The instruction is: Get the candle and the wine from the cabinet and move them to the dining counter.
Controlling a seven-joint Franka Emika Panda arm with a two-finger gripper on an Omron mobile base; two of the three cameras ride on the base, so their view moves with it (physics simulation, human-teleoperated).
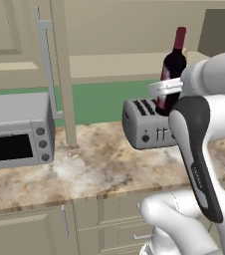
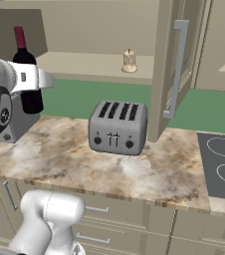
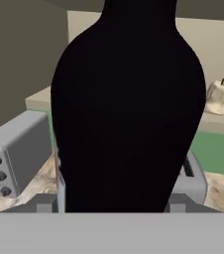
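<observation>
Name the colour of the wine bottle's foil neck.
Red, on the wine; clearest in the right base view.

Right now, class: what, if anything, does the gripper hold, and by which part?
The gripper holds the wine bottle, upright, around its dark body, below the red neck.

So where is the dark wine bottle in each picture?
Left base view: the near-black glass bottle with the red foil neck is upper right, above the silver toaster.
Right base view: upper left, left of that toaster.
Hand view: centre, very close; toaster edge behind, on the right.
</observation>
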